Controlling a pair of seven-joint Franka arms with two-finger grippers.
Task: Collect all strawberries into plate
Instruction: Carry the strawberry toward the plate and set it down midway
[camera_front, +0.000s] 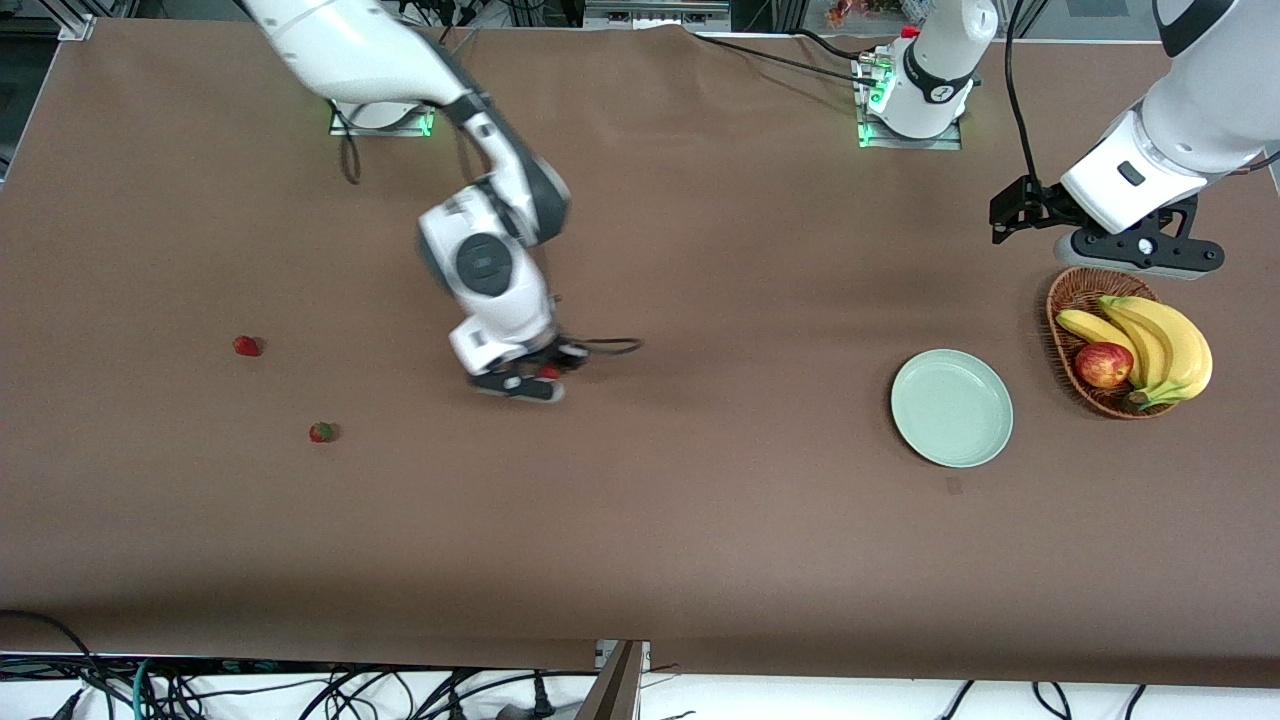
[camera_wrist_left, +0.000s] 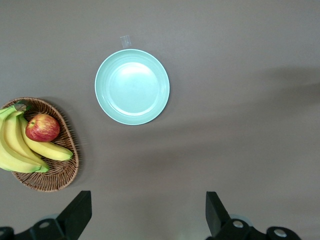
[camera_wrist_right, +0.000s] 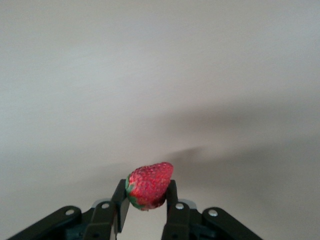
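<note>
Right gripper (camera_front: 545, 375) is clamping one strawberry (camera_wrist_right: 149, 186) over mid-desk. Two other strawberries (camera_front: 247, 346) (camera_front: 321, 432) are lying toward the right arm's end. One plate (camera_front: 951, 407), sitting bare beside one wicker basket (camera_front: 1062, 345) holding one apple (camera_front: 1103, 364) and bananas (camera_front: 1165, 345). Left gripper (camera_wrist_left: 145, 212) is waiting spread apart above the basket's edge.

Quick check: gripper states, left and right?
Left gripper: open, holding nothing, above the basket.
Right gripper: shut on a strawberry, over the table.

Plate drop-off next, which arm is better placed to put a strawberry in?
Right: the right gripper already holds a strawberry. The left gripper waits open and empty above the basket, beside the plate.
</note>
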